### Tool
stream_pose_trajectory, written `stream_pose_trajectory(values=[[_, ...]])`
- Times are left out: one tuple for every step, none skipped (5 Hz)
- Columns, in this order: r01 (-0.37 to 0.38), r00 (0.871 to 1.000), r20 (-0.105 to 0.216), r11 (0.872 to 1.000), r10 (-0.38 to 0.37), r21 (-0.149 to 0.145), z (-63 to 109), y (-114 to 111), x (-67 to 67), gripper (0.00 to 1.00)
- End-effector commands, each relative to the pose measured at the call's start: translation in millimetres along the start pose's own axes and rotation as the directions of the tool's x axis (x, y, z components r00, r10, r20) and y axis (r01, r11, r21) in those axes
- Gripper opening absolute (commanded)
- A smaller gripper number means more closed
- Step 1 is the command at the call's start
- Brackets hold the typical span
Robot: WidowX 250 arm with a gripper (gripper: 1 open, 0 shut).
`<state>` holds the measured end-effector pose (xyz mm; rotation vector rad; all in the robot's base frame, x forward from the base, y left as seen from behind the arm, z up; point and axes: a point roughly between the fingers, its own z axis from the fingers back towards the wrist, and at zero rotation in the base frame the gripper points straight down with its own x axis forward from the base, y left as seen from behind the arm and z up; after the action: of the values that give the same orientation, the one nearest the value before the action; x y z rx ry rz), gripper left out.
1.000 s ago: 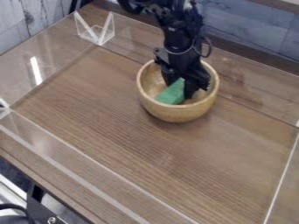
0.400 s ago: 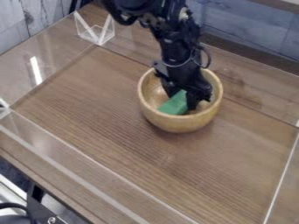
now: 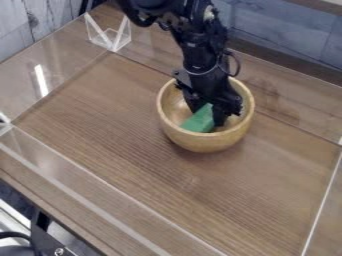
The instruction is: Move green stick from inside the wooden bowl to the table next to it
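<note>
The wooden bowl (image 3: 206, 130) stands on the dark wood-grain table (image 3: 120, 140), right of centre. Inside it lies the green stick (image 3: 202, 119), tilted against the bowl's inner wall. My black gripper (image 3: 205, 103) reaches down into the bowl from above, and its fingers are shut on the upper end of the green stick. The top of the stick is hidden behind the fingers. The arm rises up and to the left out of the bowl.
Clear plastic walls (image 3: 47, 70) run around the table's edges, with a small clear bracket (image 3: 107, 35) at the back left corner. A grey wall lies behind the table.
The bowl has shifted a little toward the camera with the gripper and the stick inside it. The arm leans further to the left than a second ago.
</note>
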<state>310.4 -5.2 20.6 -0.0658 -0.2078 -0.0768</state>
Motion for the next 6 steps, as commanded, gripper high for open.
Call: stream_pose_trajectory(values=[[0.013,0.998,-0.056,1.0,-0.014,-0.017,2.8,1,-11.2,0.0],[0.058,0.996,-0.061,0.998,-0.06,-0.031,9.8,-3,-10.5,0.0],[0.041,0.997,-0.063,0.999,-0.043,-0.033,18.1,-4,-8.3,0.0],[0.026,0.998,-0.065,0.999,-0.028,-0.033,25.3,-5,-5.9,0.0],[-0.003,0.998,-0.066,1.0,0.001,-0.031,24.1,-1,-3.4,0.0],[-0.03,0.997,-0.067,0.999,0.028,-0.029,22.7,2,-0.9,0.0]])
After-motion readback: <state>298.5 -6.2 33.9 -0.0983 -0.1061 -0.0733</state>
